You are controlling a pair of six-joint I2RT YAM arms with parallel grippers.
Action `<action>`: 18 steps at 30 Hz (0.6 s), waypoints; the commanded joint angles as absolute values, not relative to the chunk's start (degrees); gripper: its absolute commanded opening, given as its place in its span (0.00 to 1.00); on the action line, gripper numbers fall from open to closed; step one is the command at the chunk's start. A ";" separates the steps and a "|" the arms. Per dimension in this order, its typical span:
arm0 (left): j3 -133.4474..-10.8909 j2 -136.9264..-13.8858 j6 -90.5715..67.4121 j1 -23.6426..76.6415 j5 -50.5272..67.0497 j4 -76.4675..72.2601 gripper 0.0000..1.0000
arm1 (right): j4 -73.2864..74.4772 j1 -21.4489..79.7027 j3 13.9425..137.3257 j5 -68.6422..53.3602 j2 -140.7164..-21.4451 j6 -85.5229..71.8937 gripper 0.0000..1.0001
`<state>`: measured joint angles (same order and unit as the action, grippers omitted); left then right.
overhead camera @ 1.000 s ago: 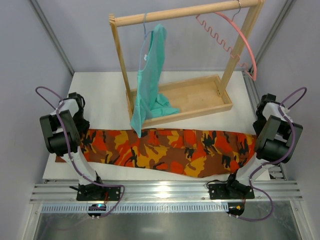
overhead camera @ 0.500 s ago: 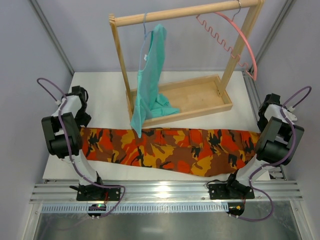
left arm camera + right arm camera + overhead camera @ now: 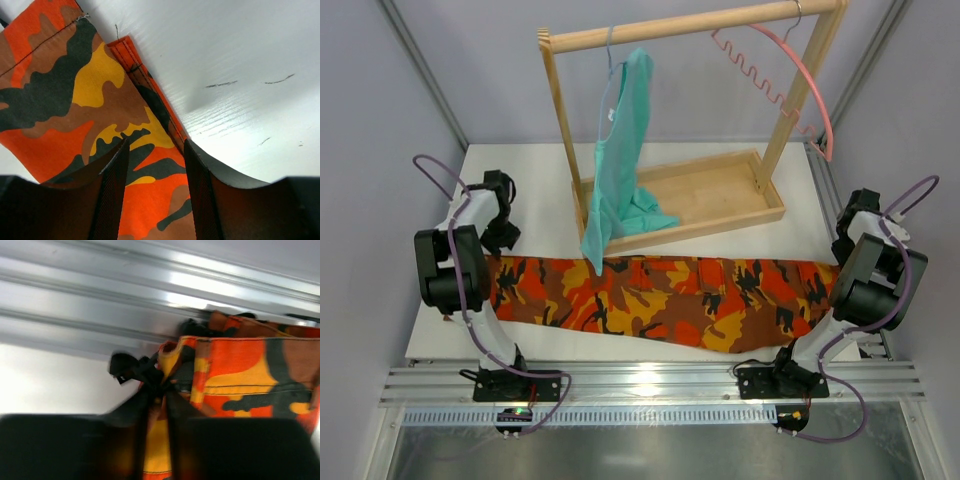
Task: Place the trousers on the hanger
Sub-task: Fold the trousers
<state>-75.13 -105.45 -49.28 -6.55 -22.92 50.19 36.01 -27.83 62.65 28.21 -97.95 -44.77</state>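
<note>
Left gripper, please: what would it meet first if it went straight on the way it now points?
The left gripper would probably meet the trousers, their hemmed edge flat on the table; depth is unclear.

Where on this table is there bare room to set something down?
Best spot: the bare white table at the back left, between the left gripper and the wooden rack. The right half of the rack's tray is bare too. The trousers fill the front band, and the teal garment drapes into the tray's left side.
</note>
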 commanded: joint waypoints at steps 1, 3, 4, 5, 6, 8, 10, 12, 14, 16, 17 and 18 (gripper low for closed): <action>-75.76 -101.52 -48.96 -6.77 -26.18 50.80 0.49 | 30.15 -27.60 63.10 20.24 -94.58 -40.09 0.28; -76.20 -98.20 -48.34 -6.85 -29.33 51.50 0.49 | 30.67 -26.29 63.54 17.41 -91.69 -37.89 0.36; -76.11 -96.87 -48.08 -7.12 -30.14 51.94 0.49 | 31.54 -25.67 63.89 16.97 -90.89 -37.53 0.40; -75.07 -95.64 -47.73 -7.47 -30.49 51.77 0.49 | 32.42 -25.06 64.68 16.35 -90.10 -36.66 0.45; -74.10 -93.10 -47.55 -8.51 -30.06 50.81 0.50 | 34.35 -24.09 65.21 15.13 -89.13 -36.56 0.49; -72.08 -90.63 -47.29 -9.84 -28.57 49.76 0.50 | 36.73 -23.38 65.30 13.19 -88.16 -36.56 0.50; -68.92 -87.02 -46.85 -11.42 -27.25 48.78 0.51 | 37.70 -21.45 64.08 10.20 -86.23 -35.43 0.51; -65.59 -85.09 -45.36 -12.65 -25.68 47.21 0.54 | 37.79 -19.87 62.76 8.62 -84.73 -33.59 0.52; -62.24 -82.10 -44.13 -15.62 -23.57 45.10 0.58 | 37.36 -18.20 60.30 4.94 -82.36 -31.83 0.52; -57.76 -79.99 -43.42 -18.70 -19.28 43.16 0.59 | 36.04 -17.49 58.37 1.95 -80.34 -29.89 0.52; -56.61 -79.46 -43.16 -21.33 -17.94 42.37 0.60 | 34.82 -16.45 55.75 -2.59 -77.46 -29.01 0.52; -55.30 -78.93 -42.72 -22.49 -16.97 41.49 0.61 | 33.24 -15.83 54.59 -3.59 -76.04 -28.39 0.52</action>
<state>-58.59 -80.90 -44.80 -18.39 -22.09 45.65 35.20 -17.26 57.93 4.64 -81.10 -32.67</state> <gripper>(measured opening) 0.599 0.518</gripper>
